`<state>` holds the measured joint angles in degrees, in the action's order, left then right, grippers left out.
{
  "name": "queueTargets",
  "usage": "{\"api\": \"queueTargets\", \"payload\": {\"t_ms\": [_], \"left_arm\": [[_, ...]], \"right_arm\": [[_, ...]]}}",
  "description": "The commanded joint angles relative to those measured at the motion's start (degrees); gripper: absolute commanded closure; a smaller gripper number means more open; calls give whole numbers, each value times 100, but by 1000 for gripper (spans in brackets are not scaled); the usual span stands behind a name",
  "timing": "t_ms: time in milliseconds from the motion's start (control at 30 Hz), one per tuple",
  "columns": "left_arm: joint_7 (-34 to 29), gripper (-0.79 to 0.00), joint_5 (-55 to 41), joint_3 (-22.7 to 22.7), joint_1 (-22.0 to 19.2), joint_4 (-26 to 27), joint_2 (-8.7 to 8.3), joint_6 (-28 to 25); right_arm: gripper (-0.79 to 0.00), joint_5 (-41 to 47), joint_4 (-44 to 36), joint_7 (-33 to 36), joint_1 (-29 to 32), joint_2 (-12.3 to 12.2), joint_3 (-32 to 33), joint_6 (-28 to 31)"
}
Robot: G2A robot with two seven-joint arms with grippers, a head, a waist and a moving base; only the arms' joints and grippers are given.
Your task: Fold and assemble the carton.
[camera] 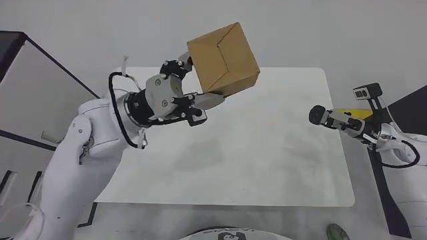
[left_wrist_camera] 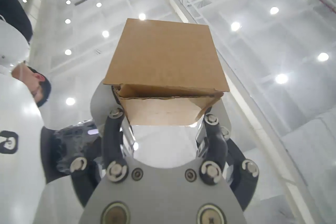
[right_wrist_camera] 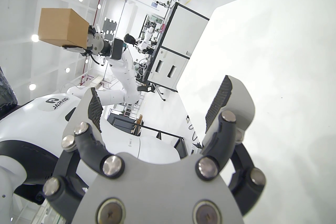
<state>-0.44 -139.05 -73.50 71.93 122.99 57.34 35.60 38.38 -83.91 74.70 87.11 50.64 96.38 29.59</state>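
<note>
carton: brown box, flaps folded in, inside hidden, tilted in the air over the white table, upper middle of top view | left gripper: jaws squeezing the carton's lower-left end | right gripper: jaws wide, holding nothing, by the table's right edge

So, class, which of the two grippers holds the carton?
The left gripper, shut on the raised carton; the right gripper is open and empty.

The raised carton blocks passage over the table's far edge; its near half lies open.
</note>
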Motion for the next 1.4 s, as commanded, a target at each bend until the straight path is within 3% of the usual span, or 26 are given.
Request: {"api": "queueTargets", "payload": {"t_ms": [0,267,633,1267,1367], "left_arm": [[153,0,-471,-55,46,50,3,-146],[616,0,-1946,-111,247,187,24,-524],[390,0,-3161,41,476,171,120,-497],[203,0,-3695,151,671,112,275,-202],[389,0,-3121,2,617,93,271,-26]], "right_arm": [[-785,0,0,0,0,0,0,0],[-785,0,0,0,0,0,0,0],[-785,0,0,0,0,0,0,0],[-785,0,0,0,0,0,0,0],[-785,0,0,0,0,0,0,0]]}}
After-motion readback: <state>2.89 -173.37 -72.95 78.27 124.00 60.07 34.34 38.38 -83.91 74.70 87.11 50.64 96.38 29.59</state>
